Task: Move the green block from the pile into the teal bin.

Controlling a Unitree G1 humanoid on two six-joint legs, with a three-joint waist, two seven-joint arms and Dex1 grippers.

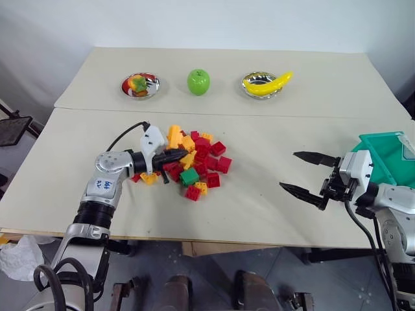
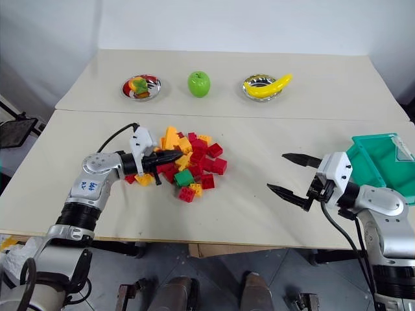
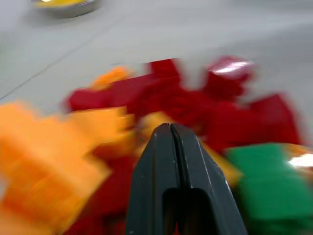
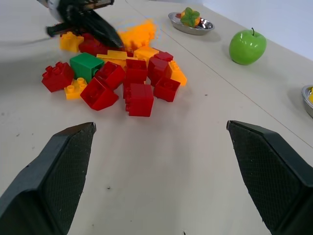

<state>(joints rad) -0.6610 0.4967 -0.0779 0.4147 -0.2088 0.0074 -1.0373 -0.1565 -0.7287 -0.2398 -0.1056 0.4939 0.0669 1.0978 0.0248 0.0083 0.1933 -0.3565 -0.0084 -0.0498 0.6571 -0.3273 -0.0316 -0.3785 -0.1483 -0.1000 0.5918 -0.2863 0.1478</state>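
Note:
The green block (image 1: 189, 175) lies at the near edge of the pile (image 1: 202, 154) of red, yellow and orange bricks in the middle of the table. My left gripper (image 1: 182, 155) is shut, its tips pressed together with nothing between them. It reaches level into the pile's left side, just behind the green block (image 3: 266, 181). My right gripper (image 1: 288, 170) hangs open and empty over bare table to the right of the pile. The teal bin (image 1: 389, 152) sits behind that wrist at the table's right edge, partly hidden by the arm.
At the back of the table stand a silver plate with a small toy (image 1: 139, 85), a green apple (image 1: 198, 81) and a silver bowl holding a banana (image 1: 267, 84). A seam (image 1: 292, 115) runs across the table between them and the pile.

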